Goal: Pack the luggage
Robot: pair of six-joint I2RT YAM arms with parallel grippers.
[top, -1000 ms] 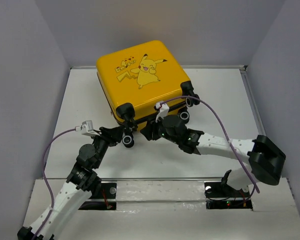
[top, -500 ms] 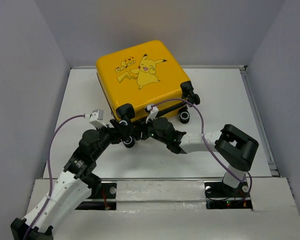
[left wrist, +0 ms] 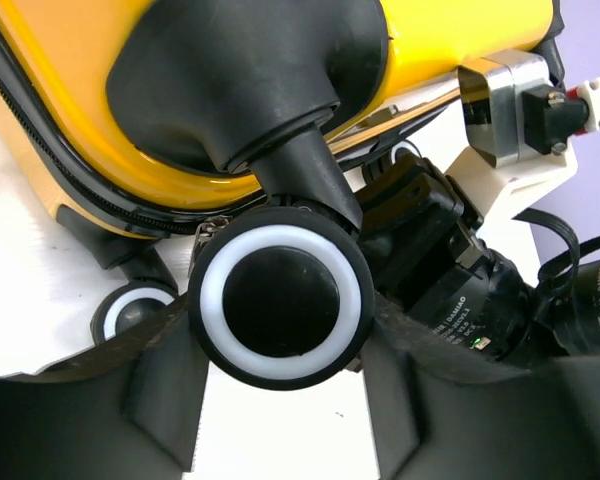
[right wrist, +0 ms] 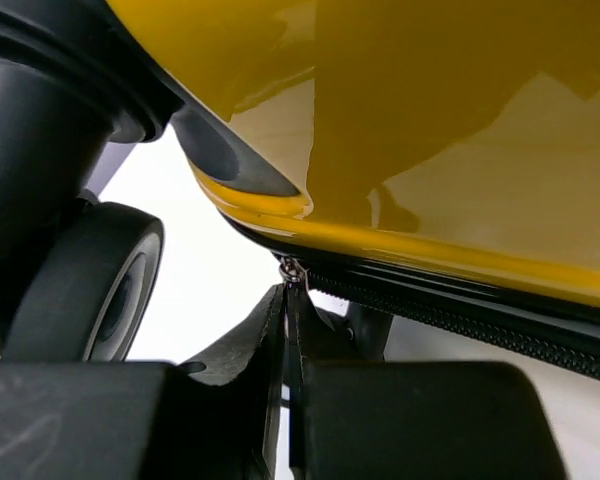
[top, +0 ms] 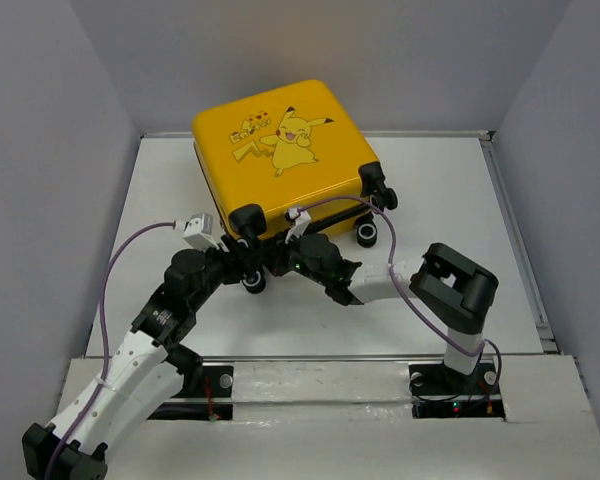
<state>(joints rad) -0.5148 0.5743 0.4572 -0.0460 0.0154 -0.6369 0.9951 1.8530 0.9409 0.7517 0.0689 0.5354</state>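
1. The luggage (top: pixel 280 150) lies flat at the far middle of the tabletop (top: pixel 450 200), its printed yellow face up and its wheeled end towards the near edge.
2. Its two halves lie together, so the inside is hidden and nothing of any contents shows.
3. A black zipper track (right wrist: pixel 460 315) runs along the seam below the yellow shell on the near side.
4. The left arm rises from the near left corner and reaches far and to the right, ending at the near left corner of the luggage.
5. The left claw (left wrist: pixel 280 318) is spread, with one finger on each side of a black-and-white caster wheel (left wrist: pixel 278 270). The fingertips meet the tyre, but I cannot tell whether they press on it.
6. A second caster wheel (left wrist: pixel 130 310) sits further back under the shell, to the left in the left wrist view.
7. The right arm stands at the near right with its elbow raised, and its forearm stretches left to the near left corner of the luggage.
8. The right claw (right wrist: pixel 286 300) is pressed together and pinches the small metal zipper pull (right wrist: pixel 292 270), which hangs from the seam straight down between the fingers.
9. Just left of that claw, another wheel (right wrist: pixel 90 290) stands near the fingers without touching them.
10. The two claws are close together at the same near edge, left claw on the wheel and right claw on the seam beside it.
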